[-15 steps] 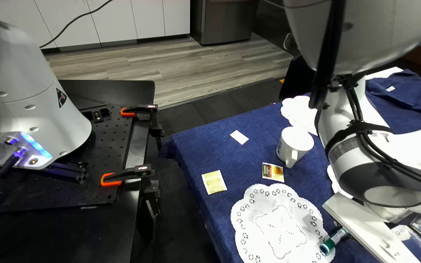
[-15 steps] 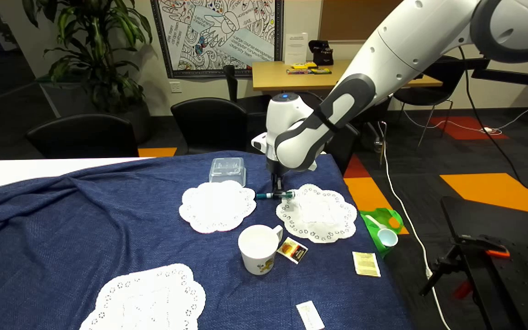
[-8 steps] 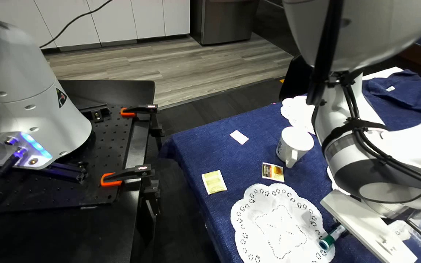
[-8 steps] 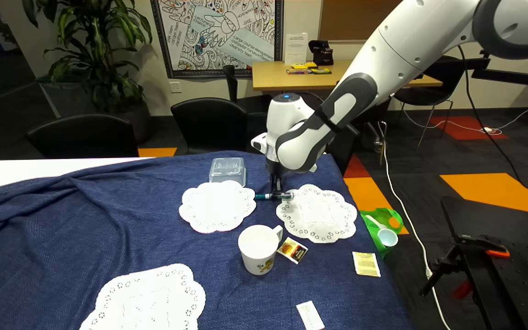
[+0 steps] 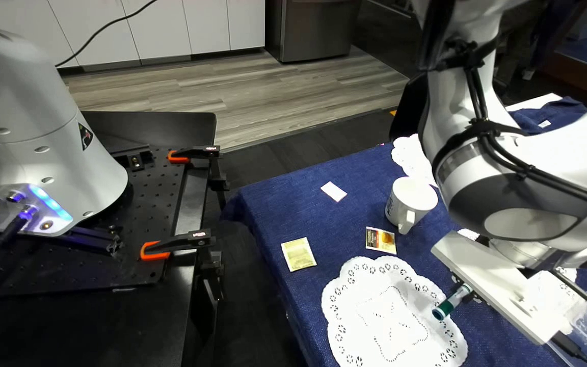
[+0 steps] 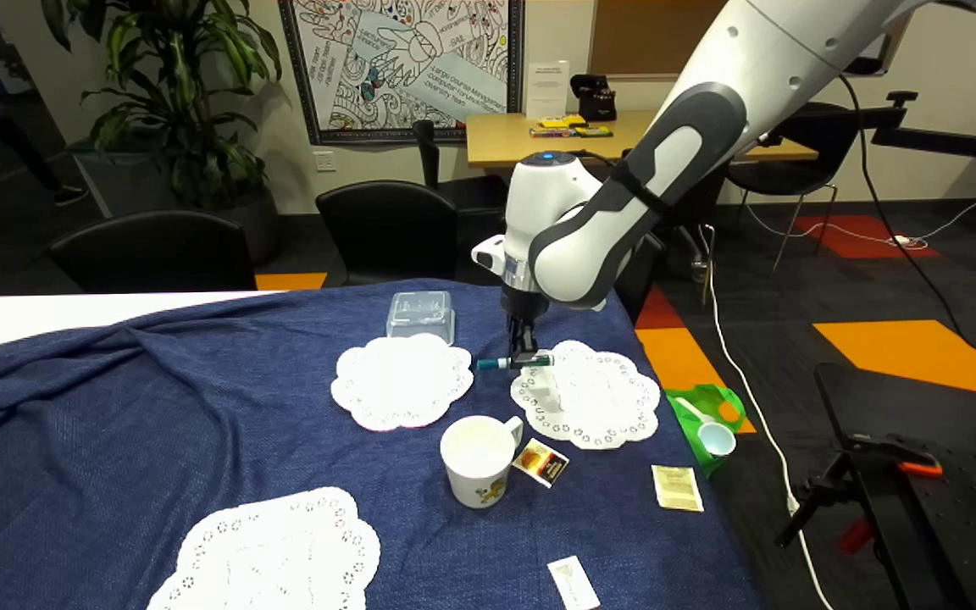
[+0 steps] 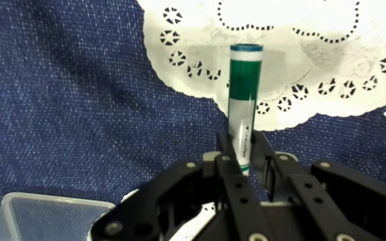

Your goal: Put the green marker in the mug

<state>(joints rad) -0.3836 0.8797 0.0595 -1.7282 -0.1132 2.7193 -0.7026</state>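
The green marker (image 7: 245, 80) has a green end with a blue tip and a white middle. My gripper (image 7: 241, 140) is shut on its white section, with one finger on each side. The marker also shows in both exterior views (image 5: 446, 308) (image 6: 492, 363), lying level across the gripper (image 6: 524, 352). It appears to be held a little above the cloth and the edge of a doily. The white mug (image 6: 477, 474) stands upright on the blue cloth, apart from the gripper, with its handle towards a tea sachet. It also shows in an exterior view (image 5: 398, 204).
White lacy doilies (image 6: 598, 394) (image 6: 403, 381) (image 6: 276, 551) lie on the blue cloth. A clear plastic box (image 6: 420, 318) stands behind them. A tea sachet (image 6: 540, 462) lies beside the mug; a yellow sachet (image 6: 677, 489) and a white packet (image 6: 573, 583) lie nearer the table edge.
The arm and gripper have shifted and seem to have risen slightly, and the marker has moved with them. The mug and doilies have not moved. A person's legs now show in the far background.
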